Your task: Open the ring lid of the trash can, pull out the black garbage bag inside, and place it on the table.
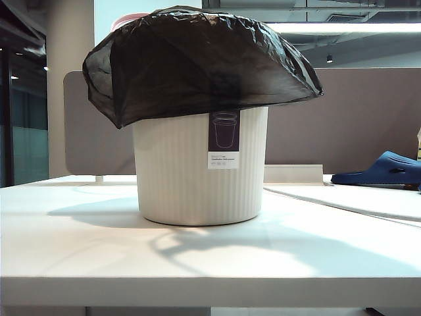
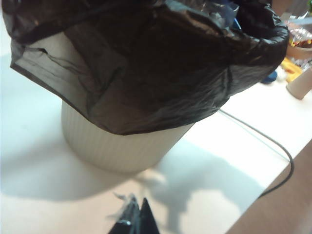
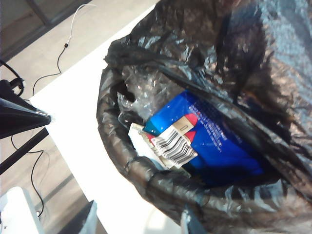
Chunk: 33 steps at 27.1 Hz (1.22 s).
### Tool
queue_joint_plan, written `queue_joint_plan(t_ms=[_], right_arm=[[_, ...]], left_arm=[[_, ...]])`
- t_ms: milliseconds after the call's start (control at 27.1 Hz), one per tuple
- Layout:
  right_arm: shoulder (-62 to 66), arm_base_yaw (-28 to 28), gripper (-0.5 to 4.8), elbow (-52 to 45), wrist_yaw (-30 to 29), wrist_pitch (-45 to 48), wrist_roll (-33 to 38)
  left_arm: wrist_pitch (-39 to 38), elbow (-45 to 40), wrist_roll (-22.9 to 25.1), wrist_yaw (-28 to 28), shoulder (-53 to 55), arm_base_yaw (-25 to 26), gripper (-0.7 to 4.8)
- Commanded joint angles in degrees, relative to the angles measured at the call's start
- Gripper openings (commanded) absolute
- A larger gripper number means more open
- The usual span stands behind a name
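The black garbage bag (image 1: 197, 62) is sitting in the trash can (image 1: 197, 171), its top folded out over the rim and draping down the ribbed wall like a skirt; the can is standing upright on the bench (image 1: 210, 257). A sliver of pink, probably the ring lid (image 1: 128, 20), is peeking out behind the bag's upper left edge in the exterior view, so whether the hoop is lifted or just tipped is hard to say.

In the right wrist view, the right pincer (image 3: 136, 222) is hanging above the can's mouth and looking into the bag, where a blue packet (image 3: 214, 141) and a barcoded wrapper (image 3: 170, 144) are lying. Its fingertips are showing well apart at the picture's edge and holding nothing. The bag's rolled rim is lying just beyond and below those tips, curving crosswise to them.

The left pincer (image 2: 134, 219) is standing off to the side of the can, its tips pressed together with nothing but perhaps a wisp of film between them; the bag's hanging skirt is lying ahead of and above it, near but apart.

By my judgement the right pincer is the nearer one, and the coming move turns on dropping onto that near rim roll and then pulling the bag straight up along the can's vertical axis.
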Motion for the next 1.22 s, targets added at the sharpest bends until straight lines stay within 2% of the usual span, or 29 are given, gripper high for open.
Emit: queue_joint_plan(t_ms=[37,517,775,960,1218], right_arm=[[-0.6,0.1,2.2,0.3,-0.3,0.2,-0.1],[-8.4,0.1,2.2,0.3,2.6,0.0,-0.5],[-14.9,0.1,2.2,-1.1,5.9,-0.4,-0.7],[-22.3,0.1,2.2,-10.8,6.5,6.1,0.4],[-32.8,0.1,2.19,-29.3,8.0,20.7,4.0]], left_arm=[[5.7,-2.2,-2.4,0.7,-0.3,-0.1,-0.06],[12.3,-3.5,-3.0,-1.1,-0.3,-6.8,-0.06],[12.3,-3.5,-3.1,-1.3,-0.3,-7.1,-0.06],[12.3,-3.5,-3.1,-1.2,-0.3,-7.1,-0.06],[12.5,-3.9,-3.0,-1.2,-0.3,-7.1,-0.06]])
